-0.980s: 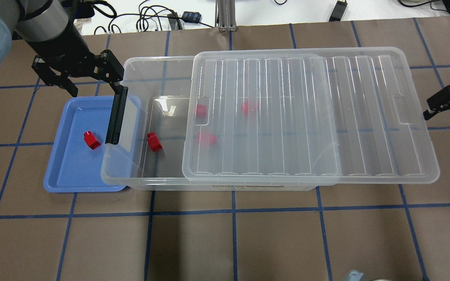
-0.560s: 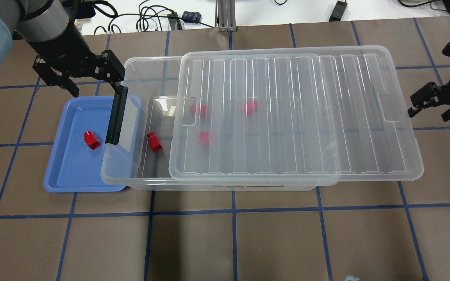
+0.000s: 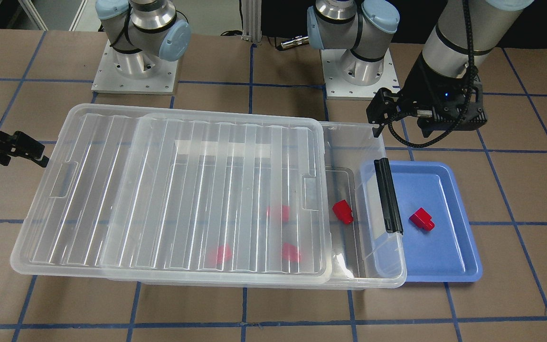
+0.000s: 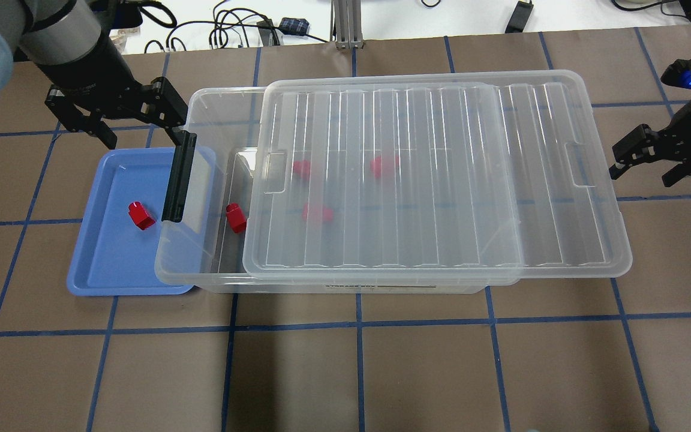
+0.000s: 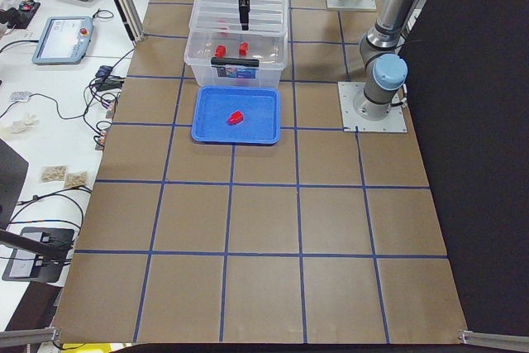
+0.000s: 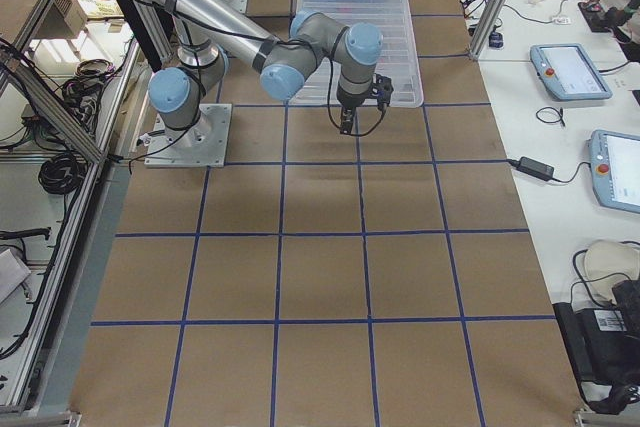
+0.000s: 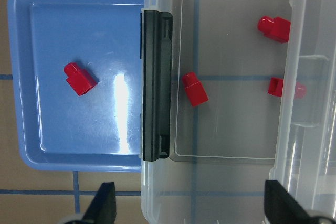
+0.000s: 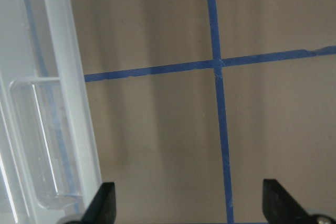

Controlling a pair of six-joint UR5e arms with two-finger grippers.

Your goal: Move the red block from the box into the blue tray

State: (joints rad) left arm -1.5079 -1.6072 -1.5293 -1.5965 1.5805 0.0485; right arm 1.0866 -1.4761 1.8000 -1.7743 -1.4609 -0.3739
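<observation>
The blue tray (image 4: 102,264) lies at the left end of the box (image 4: 201,99) and holds one red block (image 4: 140,215), also seen in the left wrist view (image 7: 80,78). A second red block (image 4: 236,217) lies in the uncovered end of the box, next to the black latch bar (image 4: 179,177). Three more show faintly under the ribbed lid (image 4: 441,180). My left gripper (image 4: 141,129) is open and empty above the far edge of tray and box. My right gripper (image 4: 645,162) is open at the lid's right edge.
The lid overhangs the box's right end and leaves only the left end uncovered. Cables and small devices (image 4: 291,25) lie beyond the table's far edge. The two arm bases (image 3: 136,52) stand in front of the box. Brown table with a blue tape grid (image 4: 357,324) lies in front.
The lid has slid left over the box, narrowing the uncovered end. My right gripper has moved left with it. My left gripper has hardly moved.
</observation>
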